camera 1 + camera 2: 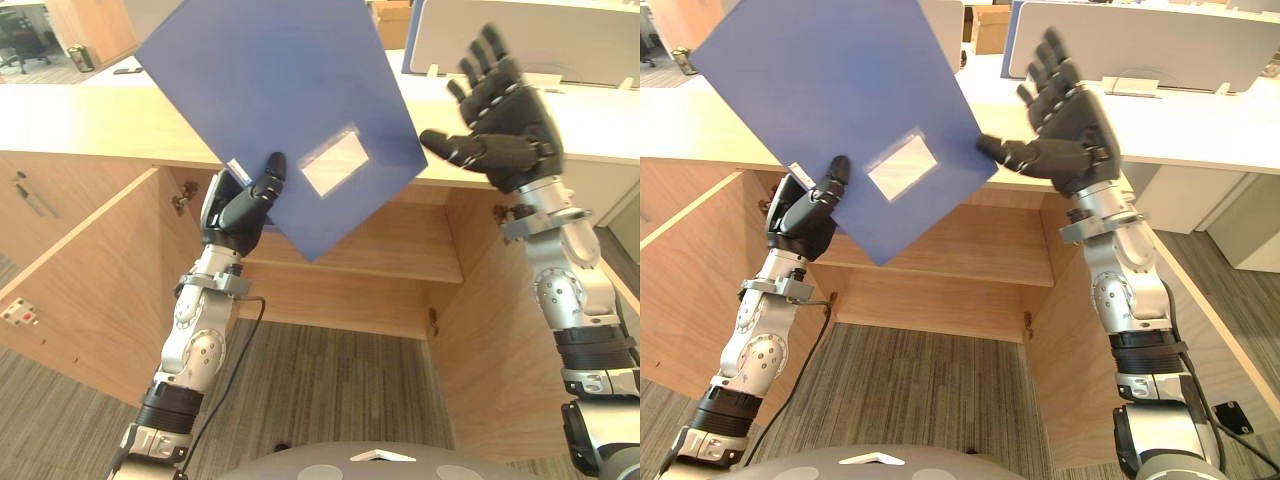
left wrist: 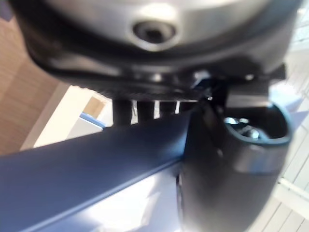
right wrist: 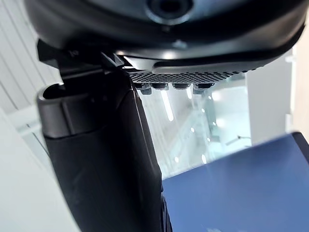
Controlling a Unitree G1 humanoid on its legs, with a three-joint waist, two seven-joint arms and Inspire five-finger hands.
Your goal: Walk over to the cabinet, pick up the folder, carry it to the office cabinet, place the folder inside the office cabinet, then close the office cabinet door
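Observation:
A blue folder (image 1: pixel 270 100) with a clear label pocket (image 1: pixel 335 160) is held up, tilted, in front of the wooden cabinet. My left hand (image 1: pixel 245 205) is shut on its lower edge, thumb pressed on the front face; the folder's dark surface (image 2: pixel 87 164) runs past that thumb in the left wrist view. My right hand (image 1: pixel 500 110) is raised beside the folder's right corner, fingers spread and open, thumb tip close to the edge. A corner of the folder (image 3: pixel 241 193) shows past the right thumb. The open cabinet's shelf (image 1: pixel 400 245) lies below the folder.
The cabinet's left door (image 1: pixel 80 300) stands swung open at the left; its right side panel (image 1: pixel 490 340) is by my right arm. A light countertop (image 1: pixel 90 125) runs above the cabinet, with a white partition (image 1: pixel 560 35) behind. Grey carpet (image 1: pixel 320 390) covers the floor.

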